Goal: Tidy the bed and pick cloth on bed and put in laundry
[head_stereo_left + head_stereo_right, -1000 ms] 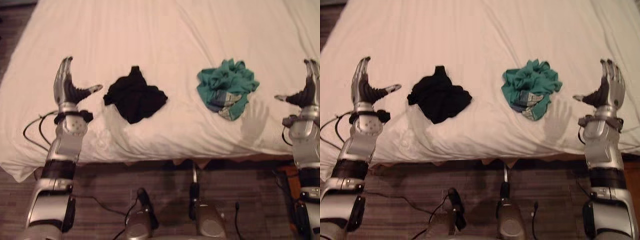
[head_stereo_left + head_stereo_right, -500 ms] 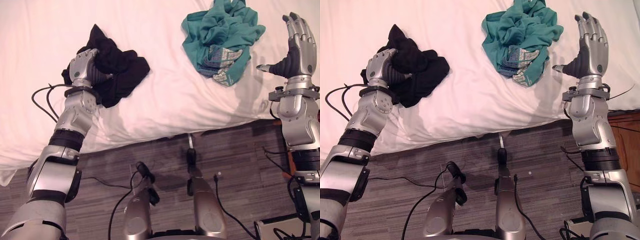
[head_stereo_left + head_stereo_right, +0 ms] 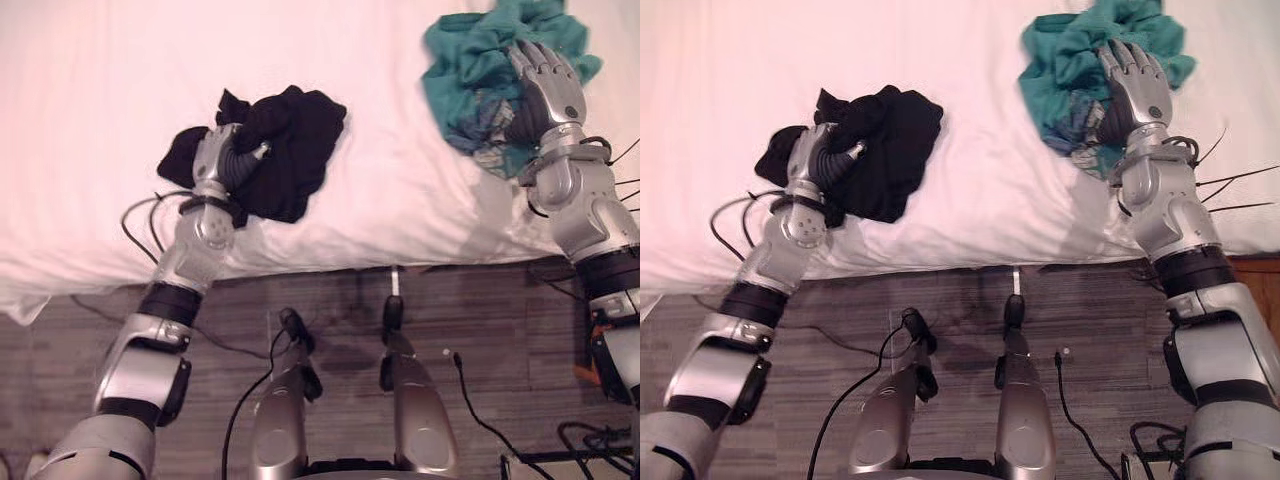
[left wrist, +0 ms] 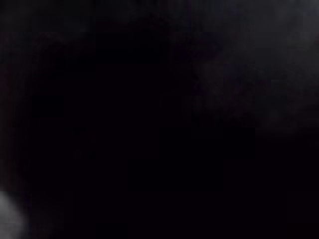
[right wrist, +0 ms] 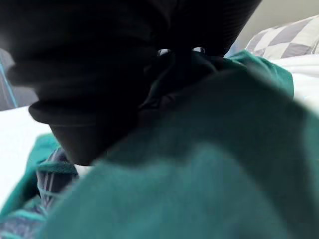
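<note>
cloth is the whole job here: two soft heaps near the front edge of the bed, well apart. my left hand is curled into the black cloth, fingers and thumb bunched round a fold on its near side, so that one i hold. my right hand lies on top of the teal cloth, fingers straight and spread, pressing but closed on nothing. i judge both heaps light and limp, with no stiffness to lever against. once lifted they should sag, trail and unroll, and a loose end could slip free. the best hold is a thick wad at the middle, many layers at once, not a single edge. a checked patch sits in the teal heap. whether it is a separate piece i cannot tell, so i would gather deep.
</note>
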Robot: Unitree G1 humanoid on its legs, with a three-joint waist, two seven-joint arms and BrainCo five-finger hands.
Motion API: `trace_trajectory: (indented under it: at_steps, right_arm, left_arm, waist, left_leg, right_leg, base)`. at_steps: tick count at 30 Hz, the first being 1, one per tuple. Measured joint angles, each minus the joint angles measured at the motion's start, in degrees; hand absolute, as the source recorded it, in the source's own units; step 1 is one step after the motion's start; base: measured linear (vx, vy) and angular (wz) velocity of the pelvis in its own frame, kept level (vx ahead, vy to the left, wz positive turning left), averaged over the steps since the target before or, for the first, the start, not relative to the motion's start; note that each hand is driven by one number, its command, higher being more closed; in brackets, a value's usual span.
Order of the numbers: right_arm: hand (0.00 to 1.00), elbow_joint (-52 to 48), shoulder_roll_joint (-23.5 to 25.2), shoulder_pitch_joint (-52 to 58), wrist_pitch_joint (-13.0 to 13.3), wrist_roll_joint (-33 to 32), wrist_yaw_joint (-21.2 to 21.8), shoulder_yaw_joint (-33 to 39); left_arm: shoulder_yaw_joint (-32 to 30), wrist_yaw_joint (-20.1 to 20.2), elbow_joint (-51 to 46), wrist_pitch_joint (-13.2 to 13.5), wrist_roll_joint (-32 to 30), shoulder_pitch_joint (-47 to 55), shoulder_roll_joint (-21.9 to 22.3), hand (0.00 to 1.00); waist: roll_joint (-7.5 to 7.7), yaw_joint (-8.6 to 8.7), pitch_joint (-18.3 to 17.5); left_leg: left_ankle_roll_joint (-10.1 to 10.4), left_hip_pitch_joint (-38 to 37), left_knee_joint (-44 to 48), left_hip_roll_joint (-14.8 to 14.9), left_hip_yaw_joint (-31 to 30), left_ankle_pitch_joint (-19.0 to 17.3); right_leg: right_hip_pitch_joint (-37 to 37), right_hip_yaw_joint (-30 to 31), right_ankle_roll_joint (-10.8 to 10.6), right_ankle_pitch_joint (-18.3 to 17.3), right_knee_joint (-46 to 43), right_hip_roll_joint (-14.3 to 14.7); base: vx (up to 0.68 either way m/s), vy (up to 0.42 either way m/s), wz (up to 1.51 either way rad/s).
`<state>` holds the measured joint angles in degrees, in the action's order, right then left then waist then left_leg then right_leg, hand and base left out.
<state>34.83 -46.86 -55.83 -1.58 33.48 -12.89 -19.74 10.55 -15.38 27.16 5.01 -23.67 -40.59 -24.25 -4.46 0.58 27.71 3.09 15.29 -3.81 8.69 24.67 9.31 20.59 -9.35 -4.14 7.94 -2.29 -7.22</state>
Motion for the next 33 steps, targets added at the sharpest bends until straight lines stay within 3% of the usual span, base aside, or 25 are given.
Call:
trace_trajectory:
  at_steps: [2, 4, 7, 11, 14, 17, 18, 22, 26, 33]
  right_arm:
    - [1.0, 7.7, -3.0, -3.9, 1.5, -2.1, 0.2, -1.8]
    - [1.0, 13.4, -4.0, -7.7, 3.0, -4.5, 0.6, -2.7]
    - [1.0, 18.9, -5.0, -10.6, 3.6, -5.7, 0.9, -1.0]
    - [1.0, 19.2, -4.7, -6.4, 3.6, -8.5, 1.4, 8.3]
    - [1.0, 8.8, 1.0, 7.5, 2.5, -12.4, 0.5, 19.5]
    - [1.0, -5.9, 13.3, 24.8, 2.3, -16.7, -1.1, 27.6]
    - [1.0, -9.9, 20.7, 32.7, 2.6, -18.1, -1.6, 29.5]
    - [1.0, -17.2, 38.3, 54.3, 3.1, -21.2, -1.5, 31.1]
    - [1.0, -18.5, 46.2, 69.5, 1.9, -23.9, 1.0, 30.0]
    - [1.0, -17.2, 46.6, 76.1, 1.1, -26.2, 5.9, 23.1]
  left_arm:
    - [0.0, -0.4, -2.1, 1.9, 4.7, 2.2, 2.2, 1.0]
    - [0.0, -1.0, -3.3, 2.9, 9.0, 4.1, 3.4, 1.0]
    - [0.4, -0.9, -8.9, 2.7, 12.0, 10.9, 5.5, 1.0]
    - [0.3, 0.6, -13.6, 2.7, 14.0, 23.2, 7.8, 1.0]
    - [-1.0, 2.8, -13.8, 1.5, 15.8, 32.9, 9.0, 1.0]
    - [-5.0, 4.0, -14.2, 0.2, 17.8, 40.3, 9.7, 1.0]
    - [-6.8, 4.3, -14.2, -0.2, 18.5, 42.9, 9.9, 1.0]
    - [-9.7, 4.3, -14.2, -1.2, 19.7, 47.3, 13.5, 1.0]
    - [-10.1, 5.4, -14.8, -2.4, 21.8, 51.4, 19.8, 1.0]
    - [-10.1, 6.5, -15.4, -3.6, 26.0, 56.9, 23.0, 1.0]
  waist:
    - [-1.82, -1.6, 0.4]
    - [-3.81, -1.86, 0.5]
    - [-6.05, -2.9, 0.4]
    - [-6.54, -3.73, 0.5]
    - [-5.38, -2.85, 0.4]
    - [-1.88, -0.96, -1.1]
    - [0.31, -0.65, -3.7]
    - [4.98, 1.55, -11.0]
    - [5.07, 2.47, -14.4]
    - [3.1, 3.17, -17.2]
  left_leg:
    - [0.0, 1.6, 1.1, -0.2, -1.5, -0.1]
    - [-0.4, 3.0, 2.3, -0.4, -3.1, -0.3]
    - [-1.0, 2.9, 3.2, -0.8, -3.8, -0.8]
    - [-1.1, 1.8, 3.4, -0.8, -4.1, -0.9]
    - [-1.0, -2.9, 1.3, -1.1, -3.7, -0.9]
    - [-0.7, -8.3, -0.7, -1.2, -2.3, -0.8]
    - [0.0, -10.3, -1.5, -1.0, -1.0, -1.4]
    - [1.1, -14.8, -1.5, -0.7, 0.8, -3.5]
    - [1.5, -18.2, -1.5, -0.9, 2.3, -5.0]
    - [1.5, -19.3, -1.5, -0.6, 0.9, -4.9]
  right_leg:
    - [1.1, -0.6, -0.7, -0.6, -1.4, -0.6]
    - [1.7, -1.3, -1.2, -0.9, -2.5, -1.2]
    - [1.5, -1.4, -1.7, -1.6, -3.7, -1.8]
    - [-0.3, -1.8, -1.7, -1.9, -3.5, -1.9]
    - [-4.2, -1.8, -1.8, -2.6, -3.3, -1.9]
    - [-8.0, -0.9, -1.9, -3.7, -3.2, -1.4]
    - [-9.0, 0.2, -1.9, -4.3, -3.1, -1.0]
    - [-13.1, 1.8, -2.1, -5.2, -1.2, -0.4]
    - [-16.1, 3.2, -2.3, -5.0, 0.6, -0.3]
    - [-18.4, 1.6, -2.3, -5.1, 1.4, -0.1]
  base:
    - [0.04, -0.003, 0.28]
    - [0.0, 0.007, 0.25]
    - [-0.01, 0.019, 0.12]
    - [0.02, 0.003, 0.12]
    - [0.06, -0.005, 0.0]
    - [0.11, -0.026, -0.24]
    - [0.14, -0.039, -0.39]
    - [0.14, -0.032, -0.28]
    - [0.09, -0.014, -0.26]
    - [0.02, -0.027, 0.08]
